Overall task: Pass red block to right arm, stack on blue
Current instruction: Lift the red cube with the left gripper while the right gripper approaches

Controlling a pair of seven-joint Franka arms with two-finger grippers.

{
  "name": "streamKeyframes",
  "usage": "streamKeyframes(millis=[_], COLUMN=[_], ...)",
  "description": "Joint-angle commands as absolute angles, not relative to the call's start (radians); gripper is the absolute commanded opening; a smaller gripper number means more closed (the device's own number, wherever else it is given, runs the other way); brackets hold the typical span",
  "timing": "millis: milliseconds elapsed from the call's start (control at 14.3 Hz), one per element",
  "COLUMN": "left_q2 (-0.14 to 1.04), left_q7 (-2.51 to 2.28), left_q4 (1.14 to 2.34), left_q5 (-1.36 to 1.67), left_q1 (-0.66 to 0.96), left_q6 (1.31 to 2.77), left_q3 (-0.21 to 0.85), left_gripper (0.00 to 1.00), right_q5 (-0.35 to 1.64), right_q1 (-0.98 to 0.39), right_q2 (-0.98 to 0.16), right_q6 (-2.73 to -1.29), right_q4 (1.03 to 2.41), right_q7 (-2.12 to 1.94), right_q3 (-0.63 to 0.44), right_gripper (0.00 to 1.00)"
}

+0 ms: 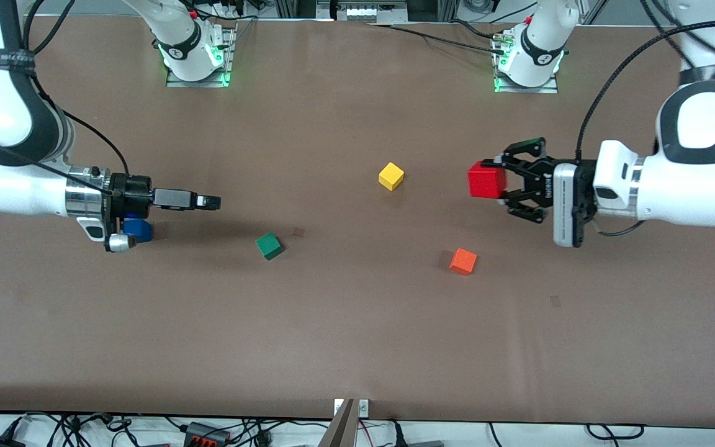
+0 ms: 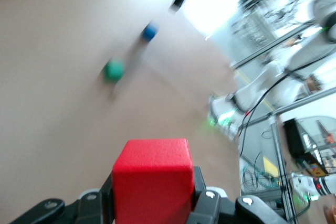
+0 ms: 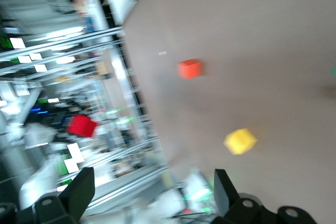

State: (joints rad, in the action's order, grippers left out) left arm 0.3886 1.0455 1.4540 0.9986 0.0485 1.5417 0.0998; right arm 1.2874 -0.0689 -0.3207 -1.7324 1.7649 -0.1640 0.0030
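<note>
Holding the small bright red cube (image 1: 487, 180) clamped between its fingers, the left hand (image 1: 501, 180) hangs above the brown bench (image 1: 357, 335) at the left arm's end, pointing toward the right arm's end. The right hand (image 1: 216, 202), fingers spread wide and empty, hangs well apart from it and faces it; the two hands point at each other. The cube is square, with no long axis. The small dark blue cube (image 1: 140, 230) lies under the right wrist. No containers are present.

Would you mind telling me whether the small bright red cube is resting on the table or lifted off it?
Lifted: the small bright red cube is clamped in the left arm's black two-finger tool, above the brown table.
</note>
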Motion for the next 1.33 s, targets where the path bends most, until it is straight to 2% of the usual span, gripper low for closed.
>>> streamKeyframes(millis=[0,140,349,489,909,1118,1258], left_q2=[0.449,0.475,0.494,0.494,0.492,0.494,0.492], left_q7=[1.277,1.459,1.572,1.617,1.776,1.787,1.798], left_q4=[1.439,1.451,1.453,1.454,1.493,1.506,1.500], left_q5=[1.150,1.274,1.429,1.485,1.701,1.782,1.821], left_q1=[0.119,0.173,0.254,0.311,0.460,0.505,0.535], left_q6=[1.708,1.836,2.006,2.144,2.393,2.410,2.491], left_q3=[0.100,0.100,0.100,0.100,0.100,0.100,0.100], left_gripper=[0.13,0.12,0.12,0.10,0.09,0.09,0.09], right_q5=[1.484,1.555,1.560,1.554,1.557,1.557,1.557], right_q1=[-0.063,-0.061,-0.071,-0.089,-0.109,-0.110,-0.118], right_q2=[-0.411,-0.439,-0.471,-0.491,-0.531,-0.590,-0.618], right_q6=[-1.607,-1.566,-1.568,-1.572,-1.577,-1.568,-1.569], right_q4=[1.740,1.740,1.732,1.680,1.637,1.554,1.502], right_q7=[-0.273,-0.299,-0.285,-0.287,-0.293,-0.284,-0.229], right_q3=[-0.005,-0.006,-0.005,-0.003,-0.003,-0.002,-0.002], right_gripper=[1.00,1.00,1.00,1.00,1.00,1.00,1.00])
